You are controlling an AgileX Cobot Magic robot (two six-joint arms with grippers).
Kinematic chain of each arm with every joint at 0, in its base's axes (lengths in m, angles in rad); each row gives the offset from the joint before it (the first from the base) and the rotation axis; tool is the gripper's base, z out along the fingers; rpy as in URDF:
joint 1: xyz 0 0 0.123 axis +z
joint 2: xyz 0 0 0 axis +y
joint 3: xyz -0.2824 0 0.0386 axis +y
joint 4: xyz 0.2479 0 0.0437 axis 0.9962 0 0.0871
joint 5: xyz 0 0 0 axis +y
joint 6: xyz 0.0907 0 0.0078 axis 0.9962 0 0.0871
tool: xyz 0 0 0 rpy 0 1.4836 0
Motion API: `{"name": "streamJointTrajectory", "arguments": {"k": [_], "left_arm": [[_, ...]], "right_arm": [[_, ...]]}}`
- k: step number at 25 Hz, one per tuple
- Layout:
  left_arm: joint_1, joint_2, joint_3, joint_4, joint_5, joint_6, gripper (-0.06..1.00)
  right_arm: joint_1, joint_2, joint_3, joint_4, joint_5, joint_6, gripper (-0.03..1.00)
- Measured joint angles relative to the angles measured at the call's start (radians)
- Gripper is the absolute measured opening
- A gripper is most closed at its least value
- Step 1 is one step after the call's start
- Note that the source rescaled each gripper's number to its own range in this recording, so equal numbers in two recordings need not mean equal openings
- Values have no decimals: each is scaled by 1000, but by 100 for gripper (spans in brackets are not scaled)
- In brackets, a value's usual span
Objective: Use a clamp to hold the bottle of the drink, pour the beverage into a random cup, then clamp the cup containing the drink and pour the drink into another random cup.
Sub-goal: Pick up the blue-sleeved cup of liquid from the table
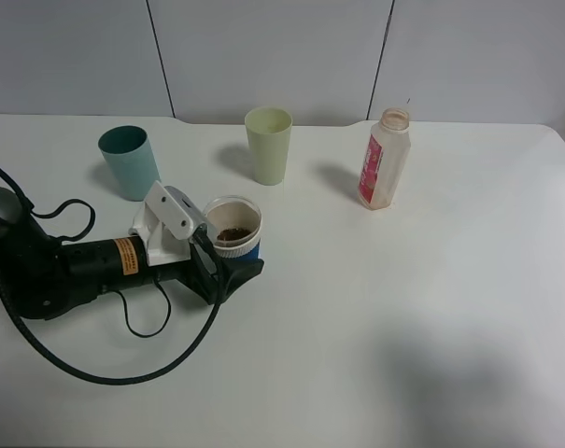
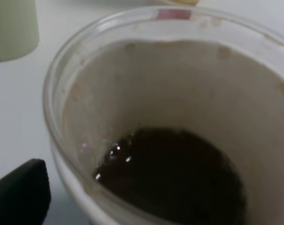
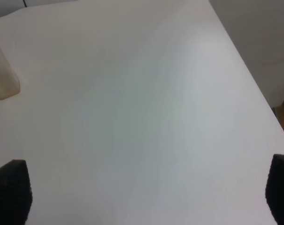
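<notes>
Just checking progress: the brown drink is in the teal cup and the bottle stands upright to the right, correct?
No. The brown drink is in the blue-sleeved cup, not the teal cup; the high view and left wrist view show it. The bottle does stand upright to the right.

L pincer (image 1: 237,248) low, jaws wide; R pincer (image 3: 145,188) wide too.

You have a pale yellow-green tumbler (image 1: 268,145) standing upright near the back edge of the white worktop (image 1: 431,308), its soft shadow falling leftward; grey wall panels (image 1: 273,47) rise behind it.
</notes>
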Motion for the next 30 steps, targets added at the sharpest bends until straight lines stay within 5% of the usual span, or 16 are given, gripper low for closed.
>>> {"name": "streamJointTrajectory", "arguments": {"k": [10, 16, 26, 30], "left_arm": [[0, 26, -35, 19, 0, 1, 93], [0, 38, -37, 21, 0, 7, 67], [0, 39, -86, 26, 0, 6, 61], [0, 39, -92, 43, 0, 2, 36]], "right_arm": [[0, 0, 0, 0, 0, 0, 100], [0, 0, 0, 0, 0, 0, 100], [0, 0, 0, 0, 0, 0, 100], [0, 0, 0, 0, 0, 0, 100]]}}
